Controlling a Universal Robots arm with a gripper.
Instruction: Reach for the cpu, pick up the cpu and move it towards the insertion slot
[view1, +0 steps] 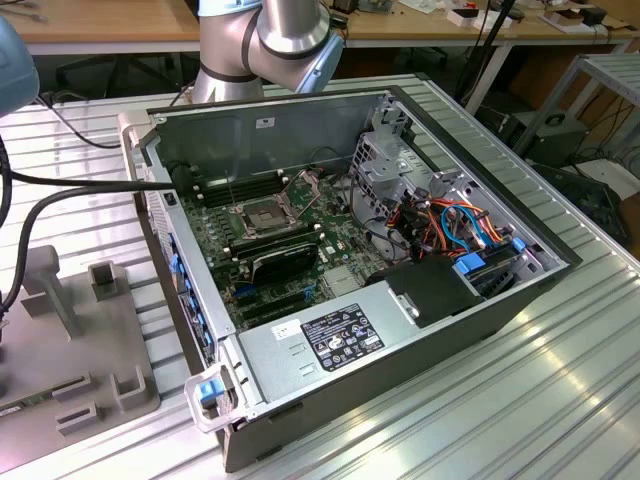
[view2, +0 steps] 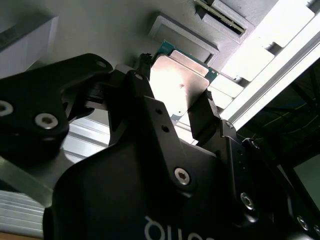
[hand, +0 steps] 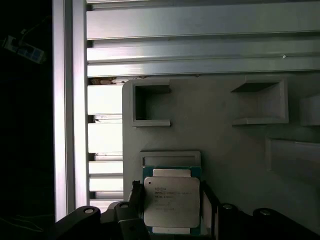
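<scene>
Reach done | black two-finger gripper (hand: 171, 204) closed on two edges of thin pale-silver square cpu (hand: 171, 200), at grey plastic tray (hand: 225, 135) | lift unclear | silvery-framed square insertion slot (view1: 262, 216) well apart, transfer outstanding

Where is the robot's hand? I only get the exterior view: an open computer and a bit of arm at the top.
Observer: In both wrist views the gripper is right at the cpu, a small silvery square chip with a green edge.
Operator: So what is around the chip there? Is it inside the computer?
Observer: No. The first wrist view shows a grey tray with raised pockets behind the chip, and that tray lies on the slatted metal table.
</scene>
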